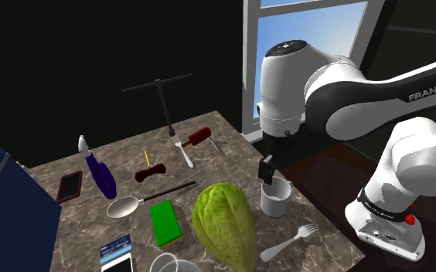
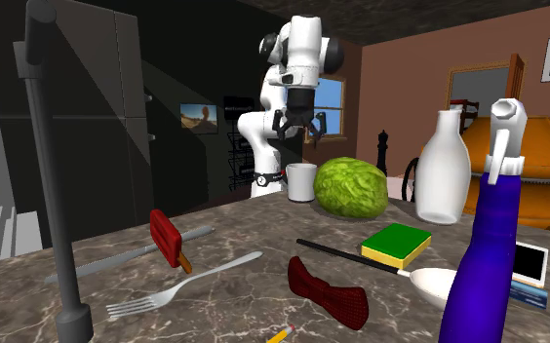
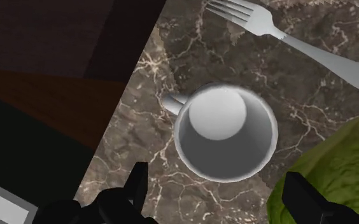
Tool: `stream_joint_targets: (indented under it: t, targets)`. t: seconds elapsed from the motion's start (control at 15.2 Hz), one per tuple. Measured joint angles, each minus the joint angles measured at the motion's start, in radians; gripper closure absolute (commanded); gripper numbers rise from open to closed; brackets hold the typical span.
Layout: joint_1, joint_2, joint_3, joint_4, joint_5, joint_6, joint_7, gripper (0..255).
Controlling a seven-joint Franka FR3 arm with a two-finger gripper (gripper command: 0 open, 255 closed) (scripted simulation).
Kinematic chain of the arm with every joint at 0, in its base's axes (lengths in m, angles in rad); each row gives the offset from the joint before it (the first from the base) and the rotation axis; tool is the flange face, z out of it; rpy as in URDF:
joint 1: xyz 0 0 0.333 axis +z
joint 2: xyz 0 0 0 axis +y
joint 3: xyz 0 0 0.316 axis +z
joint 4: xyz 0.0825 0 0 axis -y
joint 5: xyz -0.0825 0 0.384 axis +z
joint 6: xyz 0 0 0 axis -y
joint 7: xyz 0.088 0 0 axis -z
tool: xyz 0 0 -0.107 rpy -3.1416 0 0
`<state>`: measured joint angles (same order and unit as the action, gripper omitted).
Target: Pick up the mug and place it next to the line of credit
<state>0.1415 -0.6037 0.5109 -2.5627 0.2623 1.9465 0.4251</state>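
Hand: black, two fingers spread wide, holding nothing, hanging straight above the mug and clear of its rim. Mug: white, upright, empty, standing near the tabletop edge on the arm's side, its small handle turned toward that edge. Cabbage: large, green, just beside the mug, close under one finger. Fork: grey, lying near the mug, apart from it. Sponge and spoon: beyond the cabbage. Card: blue and white, judged to be the goal, well apart from the mug at the far end of the tabletop in the shoulder view's lower left. Hazards, as judgement: on a straight descent the finger by the cabbage may land on the leaves and stop short of the mug wall, leaving a one-sided pinch. A finger catching the rim may tip the mug or push it toward the nearby edge and off. The smooth round wall may slip if clasped high or off-centre. A low carry toward the card risks clipping the cabbage, which stands between.
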Motion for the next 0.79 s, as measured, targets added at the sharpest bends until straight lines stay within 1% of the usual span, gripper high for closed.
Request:
stream_joint_targets:
  t: [0.26, 0.79]
  targets:
    - [0.013, 0.098, 0.104, 0.016, 0.016, 0.081, 0.087, 0]
    - [0.007, 0.172, 0.159, -0.041, 0.018, 0.208, 0.116, 0]
